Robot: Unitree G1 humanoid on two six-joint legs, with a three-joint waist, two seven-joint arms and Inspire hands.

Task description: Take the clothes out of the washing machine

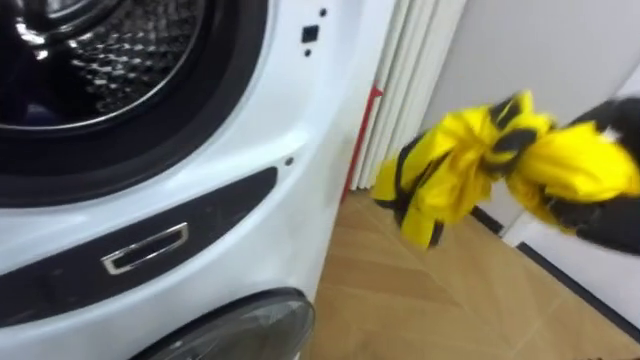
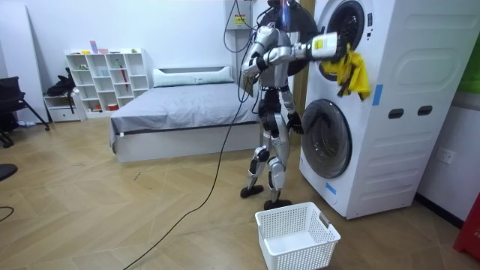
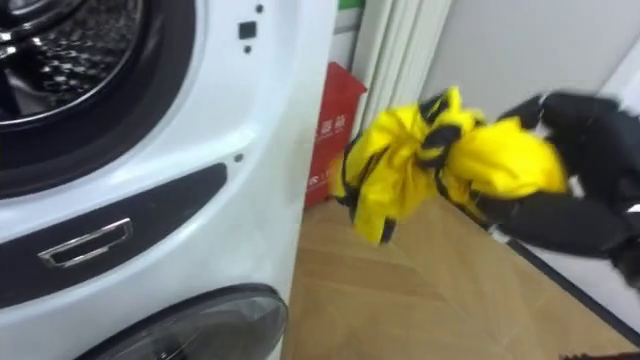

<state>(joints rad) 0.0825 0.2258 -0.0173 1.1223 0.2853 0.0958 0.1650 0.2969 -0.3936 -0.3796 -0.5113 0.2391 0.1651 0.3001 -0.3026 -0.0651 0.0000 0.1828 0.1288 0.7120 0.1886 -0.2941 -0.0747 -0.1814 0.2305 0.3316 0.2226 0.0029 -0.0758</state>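
Left, the white washing machine (image 1: 250, 110) shows its steel drum (image 1: 90, 50). Clear of it, the yellow, black-trimmed cloth garment (image 1: 450, 170) hangs bunched in the right hand (image 3: 585, 150), dark fingers curled round it. Dangling folds could slip a loose hold and land on the wooden floor (image 1: 420, 300), missing the white plastic basket (image 2: 296, 236).

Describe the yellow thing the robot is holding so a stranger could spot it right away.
Start at the tall white stacked washing machine. Beside its upper drum opening, the robot's right hand has its fingers curled round a bunched garment. It is bright yellow with dark trim, unlike the white machine.
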